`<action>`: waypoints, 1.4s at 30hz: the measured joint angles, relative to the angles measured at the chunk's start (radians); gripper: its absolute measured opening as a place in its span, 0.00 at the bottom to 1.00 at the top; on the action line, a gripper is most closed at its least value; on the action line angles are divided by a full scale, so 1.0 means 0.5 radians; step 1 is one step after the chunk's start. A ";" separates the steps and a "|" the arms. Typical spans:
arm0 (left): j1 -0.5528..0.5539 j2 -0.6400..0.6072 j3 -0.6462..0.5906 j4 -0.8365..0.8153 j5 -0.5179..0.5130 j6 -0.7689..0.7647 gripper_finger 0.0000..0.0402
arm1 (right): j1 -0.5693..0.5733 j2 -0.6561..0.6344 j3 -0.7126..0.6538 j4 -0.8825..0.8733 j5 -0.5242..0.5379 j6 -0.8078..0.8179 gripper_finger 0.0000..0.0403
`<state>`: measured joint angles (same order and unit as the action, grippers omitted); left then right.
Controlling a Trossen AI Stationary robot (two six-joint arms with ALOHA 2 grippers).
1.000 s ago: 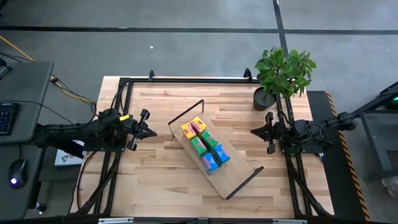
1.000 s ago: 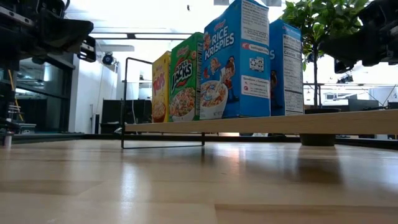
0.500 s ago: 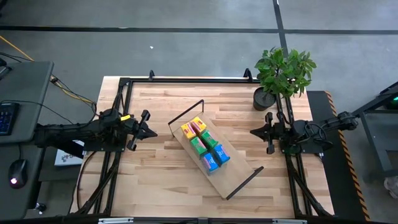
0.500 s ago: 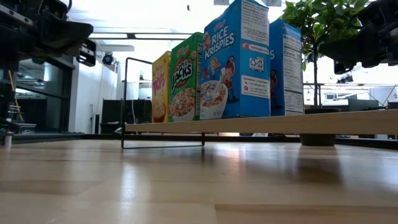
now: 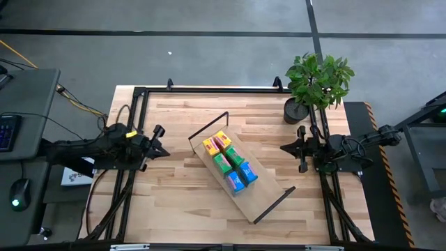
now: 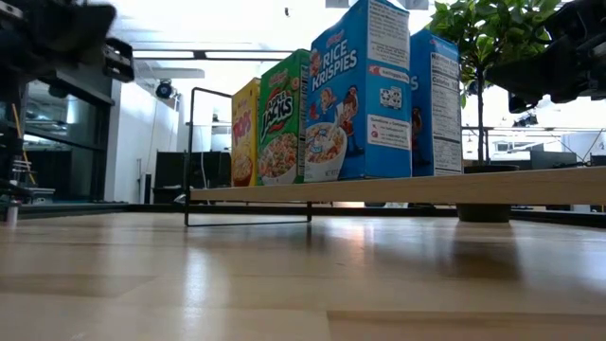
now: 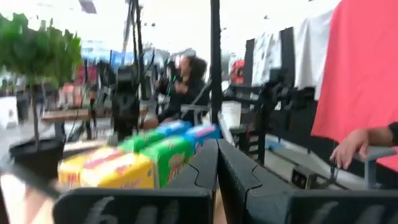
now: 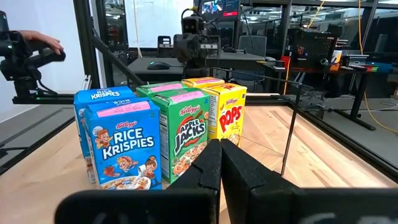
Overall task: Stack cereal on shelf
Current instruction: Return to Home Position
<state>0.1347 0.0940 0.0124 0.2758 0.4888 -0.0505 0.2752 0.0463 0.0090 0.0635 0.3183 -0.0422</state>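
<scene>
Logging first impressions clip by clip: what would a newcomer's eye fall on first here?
The bright cereal boxes: yellow, green and blue pairs standing in a row on the shelf, which lies slantwise on the table. Next, the potted plant at its far right corner. The left gripper and right gripper hang shut at either side, apart from the shelf.

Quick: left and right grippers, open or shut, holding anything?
Left gripper: shut, holding nothing.
Right gripper: shut, holding nothing.
</scene>
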 joint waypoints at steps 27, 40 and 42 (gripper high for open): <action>-0.081 -0.168 0.001 -0.034 0.004 0.002 0.01 | 0.000 0.001 -0.002 0.000 0.001 0.000 0.00; -0.081 -0.168 0.001 -0.043 0.004 0.002 0.01 | 0.000 0.001 -0.002 0.000 0.001 0.000 0.00; -0.081 -0.168 0.001 -0.043 0.004 0.002 0.01 | 0.001 0.001 -0.002 0.000 0.001 0.000 0.00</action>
<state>0.0944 0.0101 0.0128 0.2543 0.4908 -0.0498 0.2755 0.0467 0.0082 0.0635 0.3187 -0.0422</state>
